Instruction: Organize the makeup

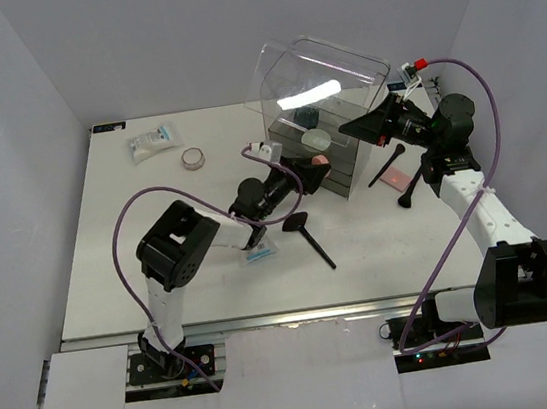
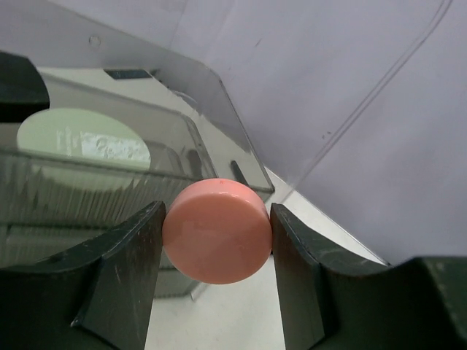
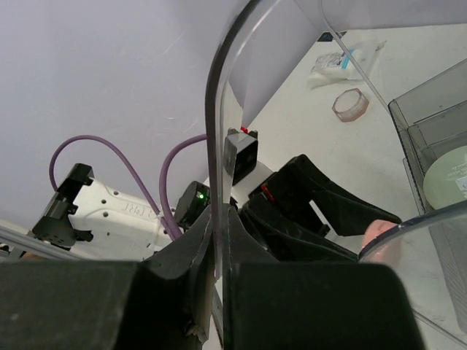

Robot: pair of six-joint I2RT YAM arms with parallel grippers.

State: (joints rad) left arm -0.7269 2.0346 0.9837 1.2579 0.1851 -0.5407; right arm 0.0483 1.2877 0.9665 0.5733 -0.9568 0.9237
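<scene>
Your left jaws clamp a pink compact [image 2: 217, 230] at frame centre; your right jaws pinch the clear lid [image 3: 212, 146].

Box [image 1: 347, 166] top: uncovered; lid [image 1: 322, 72] is held tilted above by right pincer [image 3: 217, 251].
Box front: occupied by left pincer [image 1: 309, 166] with compact [image 2: 217, 230].
Tabletop [image 1: 108, 176] left: open room is left.
Tabletop front: crossed by brush [image 1: 314, 244].

No writing can be read with certainty. A short dark logo sits on the white link of the left arm [image 3: 125, 211], too blurred in the right wrist view to spell out. The pale green compact [image 3: 445, 175] bears faint grey lettering and the white-and-blue packet [image 1: 152, 142] has blue print, both illegible.
</scene>
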